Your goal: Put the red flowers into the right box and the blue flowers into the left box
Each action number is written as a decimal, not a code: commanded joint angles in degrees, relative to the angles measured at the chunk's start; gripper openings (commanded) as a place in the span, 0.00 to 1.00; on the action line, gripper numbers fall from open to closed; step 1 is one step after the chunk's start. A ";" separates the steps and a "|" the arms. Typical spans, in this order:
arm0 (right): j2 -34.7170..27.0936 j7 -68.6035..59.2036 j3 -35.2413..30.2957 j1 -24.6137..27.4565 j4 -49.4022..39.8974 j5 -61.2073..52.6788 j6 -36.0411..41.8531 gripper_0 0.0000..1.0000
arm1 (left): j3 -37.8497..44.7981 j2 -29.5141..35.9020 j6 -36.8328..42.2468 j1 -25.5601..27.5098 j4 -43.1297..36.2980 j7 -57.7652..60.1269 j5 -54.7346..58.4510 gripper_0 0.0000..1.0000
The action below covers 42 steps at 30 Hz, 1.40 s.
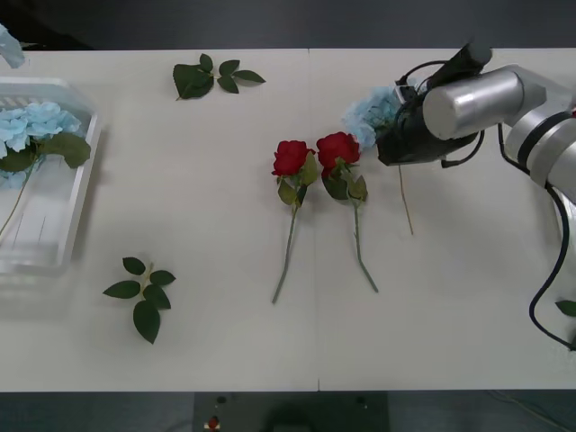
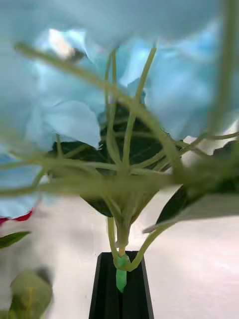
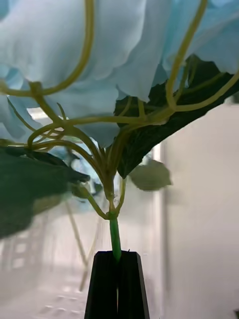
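Note:
Two red flowers (image 1: 291, 157) (image 1: 337, 149) lie side by side at the table's middle, stems pointing toward me. My right gripper (image 2: 121, 256) is shut on the green stem of a blue flower (image 2: 74, 119). In the front view that blue flower (image 1: 371, 110) sits at the right gripper (image 1: 396, 137), right of the roses, its stem end trailing on the table. My left gripper (image 3: 117, 255) is shut on the stem of another blue flower (image 3: 89, 60), over the left box (image 3: 30, 259). The left box (image 1: 83, 180) holds blue flowers (image 1: 31, 121). The right box is out of view.
A leaf sprig (image 1: 211, 76) lies at the far middle of the table and another (image 1: 142, 290) near the front left. A bit of blue bloom (image 1: 9, 47) shows at the far left edge. The right arm's cable (image 1: 544, 279) loops down at the right edge.

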 commanded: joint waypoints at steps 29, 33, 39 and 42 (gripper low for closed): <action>-1.01 75.98 -17.60 -1.61 -5.86 -62.55 11.88 0.00 | -7.34 10.83 -41.59 -4.44 50.56 -7.80 3.31 0.00; 3.12 75.98 -20.50 -1.69 -6.47 -62.55 11.09 0.00 | -7.34 10.83 -41.50 -3.92 50.56 -7.89 8.06 0.19; 4.70 75.98 -19.44 -1.69 -11.22 -64.83 6.61 0.00 | -6.02 10.83 -38.43 -3.83 49.85 -8.50 13.95 0.47; 3.91 75.98 -15.66 -1.61 -14.65 -68.08 2.04 0.00 | -3.04 10.83 -31.57 -3.83 46.87 -8.85 18.96 0.62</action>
